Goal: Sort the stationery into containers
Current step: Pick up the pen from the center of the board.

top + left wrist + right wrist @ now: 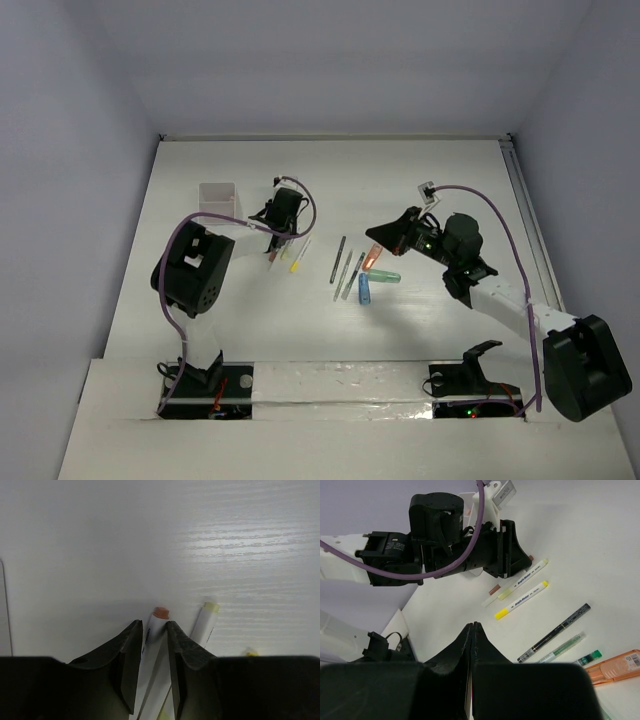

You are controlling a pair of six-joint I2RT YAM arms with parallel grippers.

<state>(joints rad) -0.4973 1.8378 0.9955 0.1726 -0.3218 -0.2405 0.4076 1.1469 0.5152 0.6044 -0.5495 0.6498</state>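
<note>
1. The white bench [450, 180] carried everything, with both arms reaching out over it.
2. The white box [218, 195] stood at the far left, well apart from the loose items.
3. The left end effector [154, 625] was down on the bench just right of the box, pinching a white stick [159, 622] with a pink end that lay flat between its fingers.
4. The right end effector [471, 627] hung above the middle of the bench, pressed together and holding nothing.
5. An orange marker [615, 666], a mint marker [383, 276] and a blue marker [365, 289] lay close together near the right end effector.
6. A dark pen [555, 632] and a clear pen [565, 647] lay side by side just left of the markers.
7. Two yellow-tipped sticks [522, 599] lay just beside the pinched stick.
</note>
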